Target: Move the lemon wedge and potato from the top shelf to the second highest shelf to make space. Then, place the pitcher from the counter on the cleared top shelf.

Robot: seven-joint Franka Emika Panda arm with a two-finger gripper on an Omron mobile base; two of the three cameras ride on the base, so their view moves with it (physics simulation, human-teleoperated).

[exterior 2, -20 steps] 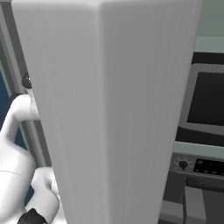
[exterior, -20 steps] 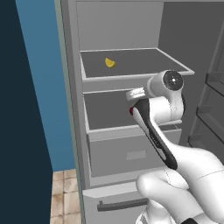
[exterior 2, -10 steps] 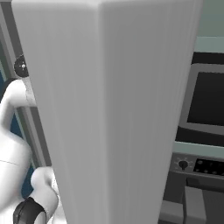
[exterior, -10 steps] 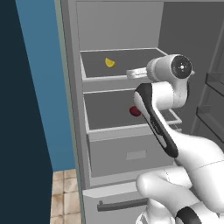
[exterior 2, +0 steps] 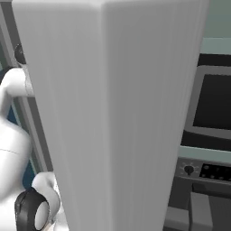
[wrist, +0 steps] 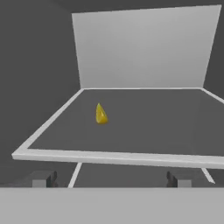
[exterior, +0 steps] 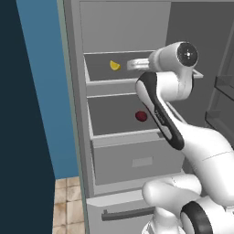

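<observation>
Pincer [wrist: 109, 178] spread empty facing lemon wedge [wrist: 101, 114], potato [exterior: 141, 116] in left base view

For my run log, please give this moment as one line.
pincer: open, empty | lemon wedge: top shelf | potato: second highest shelf

**Hand lifted to top shelf**

The arm has risen from the second shelf [exterior: 123, 132] to the top shelf [exterior: 137, 77]. The gripper [exterior: 130, 65], jaws wide and empty, now faces the lemon wedge [exterior: 114, 66] from the front edge. The potato [exterior: 141, 116], earlier hidden behind the arm, now lies uncovered below.
</observation>
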